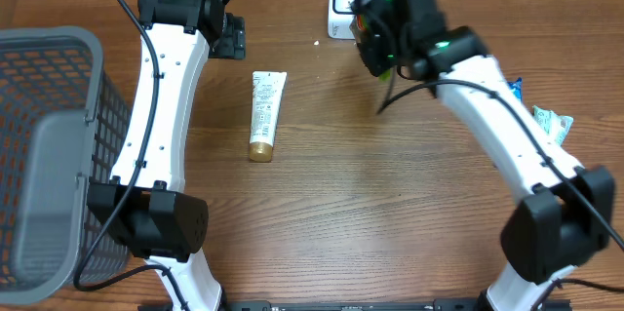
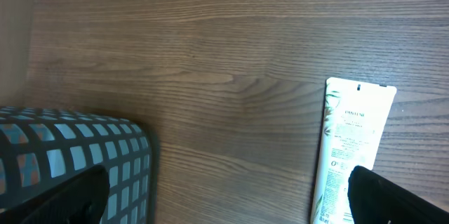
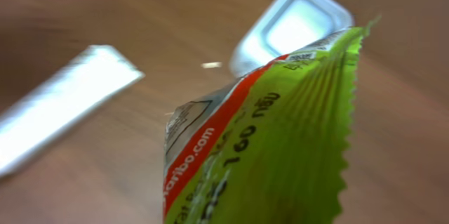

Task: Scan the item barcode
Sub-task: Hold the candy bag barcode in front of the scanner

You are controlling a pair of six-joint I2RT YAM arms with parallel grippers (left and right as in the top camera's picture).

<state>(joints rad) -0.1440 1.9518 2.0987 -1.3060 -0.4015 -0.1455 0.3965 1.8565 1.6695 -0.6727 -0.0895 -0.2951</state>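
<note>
My right gripper (image 1: 375, 46) is shut on a green and red Haribo sweet packet (image 3: 280, 133), held in the air just right of the white barcode scanner (image 1: 345, 4). In the right wrist view the packet fills the foreground and hides the fingers. The scanner (image 3: 295, 24) shows behind its top edge. My left gripper (image 1: 232, 36) stands open at the back left with nothing between its fingers (image 2: 393, 199). A white Pantene tube (image 1: 265, 116) lies on the table below it, and the tube (image 2: 351, 147) reaches under the right finger in the left wrist view.
A grey mesh basket (image 1: 49, 145) stands at the left edge, and its corner (image 2: 70, 161) shows in the left wrist view. More packets (image 1: 551, 121) lie at the far right beside my right arm. The table is brown wood.
</note>
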